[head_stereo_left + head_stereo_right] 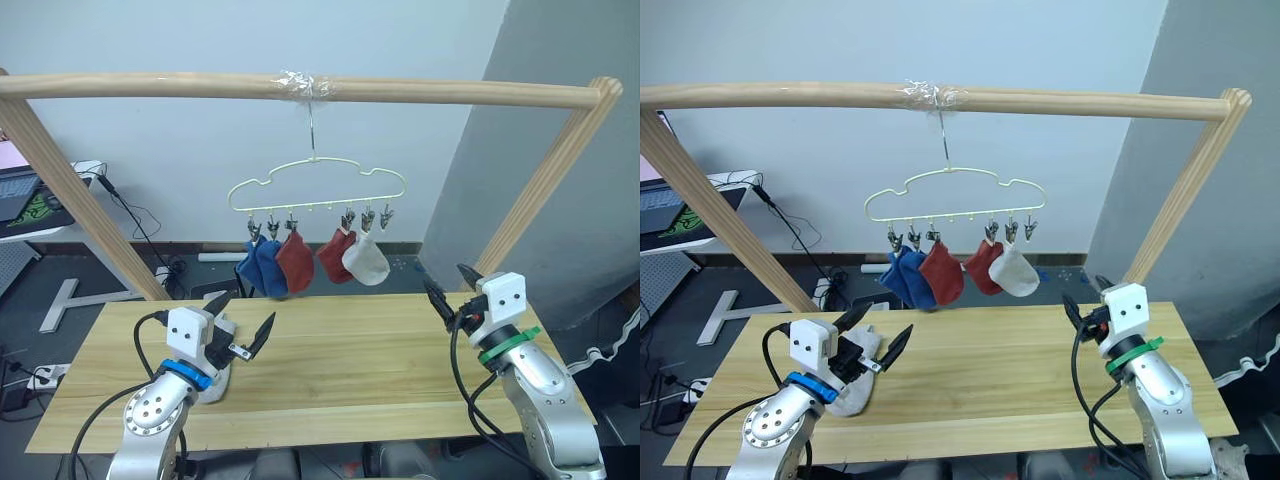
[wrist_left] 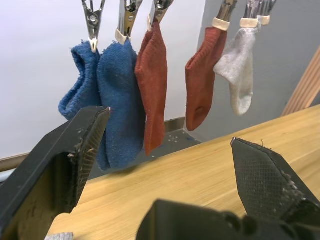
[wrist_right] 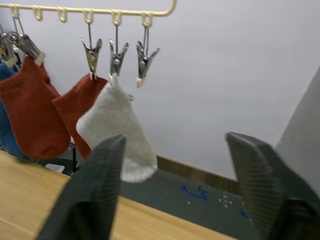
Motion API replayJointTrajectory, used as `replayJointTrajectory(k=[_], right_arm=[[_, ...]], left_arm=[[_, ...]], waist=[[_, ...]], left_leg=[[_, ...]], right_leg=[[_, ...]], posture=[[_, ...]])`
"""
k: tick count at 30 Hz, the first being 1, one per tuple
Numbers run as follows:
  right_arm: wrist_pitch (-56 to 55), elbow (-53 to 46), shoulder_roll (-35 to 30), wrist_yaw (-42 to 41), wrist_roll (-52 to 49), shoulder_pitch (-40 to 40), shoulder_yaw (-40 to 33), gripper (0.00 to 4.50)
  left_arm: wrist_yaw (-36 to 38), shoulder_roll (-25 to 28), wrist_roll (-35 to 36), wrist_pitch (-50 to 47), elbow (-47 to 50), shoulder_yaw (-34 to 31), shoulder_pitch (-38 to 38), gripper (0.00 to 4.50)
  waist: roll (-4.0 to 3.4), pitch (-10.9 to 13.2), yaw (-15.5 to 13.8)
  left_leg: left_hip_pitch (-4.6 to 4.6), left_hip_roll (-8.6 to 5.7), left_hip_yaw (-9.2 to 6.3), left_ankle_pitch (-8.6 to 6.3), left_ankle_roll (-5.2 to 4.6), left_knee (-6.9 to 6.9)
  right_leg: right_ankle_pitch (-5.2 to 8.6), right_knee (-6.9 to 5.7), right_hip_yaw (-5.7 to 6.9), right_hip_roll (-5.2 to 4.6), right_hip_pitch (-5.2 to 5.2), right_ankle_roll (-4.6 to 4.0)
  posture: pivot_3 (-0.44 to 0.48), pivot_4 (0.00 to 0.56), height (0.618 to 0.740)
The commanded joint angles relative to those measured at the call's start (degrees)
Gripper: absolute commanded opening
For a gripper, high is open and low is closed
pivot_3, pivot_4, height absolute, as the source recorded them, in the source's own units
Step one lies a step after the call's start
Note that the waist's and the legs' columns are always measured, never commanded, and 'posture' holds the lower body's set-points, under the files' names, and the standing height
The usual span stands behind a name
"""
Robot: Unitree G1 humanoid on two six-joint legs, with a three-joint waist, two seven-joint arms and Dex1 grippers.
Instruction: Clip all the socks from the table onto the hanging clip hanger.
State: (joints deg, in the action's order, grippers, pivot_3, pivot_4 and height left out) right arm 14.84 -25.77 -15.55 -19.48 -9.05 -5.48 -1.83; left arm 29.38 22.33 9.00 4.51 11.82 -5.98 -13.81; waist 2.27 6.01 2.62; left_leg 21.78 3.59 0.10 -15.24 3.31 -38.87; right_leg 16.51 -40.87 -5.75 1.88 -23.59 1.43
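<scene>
- Left eye view puts your left hand at lower left, fingers spread wide and holding nothing; the last grey sock lies on the desk directly beneath it.
- Your right hand sits at lower right, fingers apart and empty.
- Five socks hang from the clip hanger at upper centre: two blue, two red, one grey.
</scene>
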Motion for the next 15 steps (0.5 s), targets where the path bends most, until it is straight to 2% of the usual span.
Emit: replayJointTrajectory(k=[1,14,15], right_arm=[[-0.18,-0.51,-0.12,0.50,0.17,1.21,0.07,3.27],[1.08,-0.09,0.54,1.07,-0.33,2.57,0.28,3.27],[1.30,-0.20,0.62,1.00,-0.60,2.63,0.25,2.89]], left_arm=[[0.70,0.54,0.75,1.32,2.84,0.05,0.47,4.50],[2.17,0.65,0.72,0.61,4.51,1.25,1.83,4.50],[2.31,0.70,0.76,0.50,4.63,1.39,1.92,4.50]], waist=[[0.00,0.00,-0.14],[-0.05,0.04,-0.48],[-0.05,0.04,-0.52]], left_leg=[[0.00,0.00,0.00,0.00,0.00,0.00],[0.04,0.00,0.00,0.00,0.00,0.06],[0.05,0.00,0.00,0.00,0.00,0.06]], right_leg=[[0.00,0.01,0.00,0.00,0.00,0.00],[0.02,0.05,0.00,0.00,-0.04,-0.03],[0.02,0.06,0.00,0.00,-0.05,-0.03]], posture=[[0.053,0.076,0.705],[0.057,0.074,0.705],[0.057,0.074,0.705]])
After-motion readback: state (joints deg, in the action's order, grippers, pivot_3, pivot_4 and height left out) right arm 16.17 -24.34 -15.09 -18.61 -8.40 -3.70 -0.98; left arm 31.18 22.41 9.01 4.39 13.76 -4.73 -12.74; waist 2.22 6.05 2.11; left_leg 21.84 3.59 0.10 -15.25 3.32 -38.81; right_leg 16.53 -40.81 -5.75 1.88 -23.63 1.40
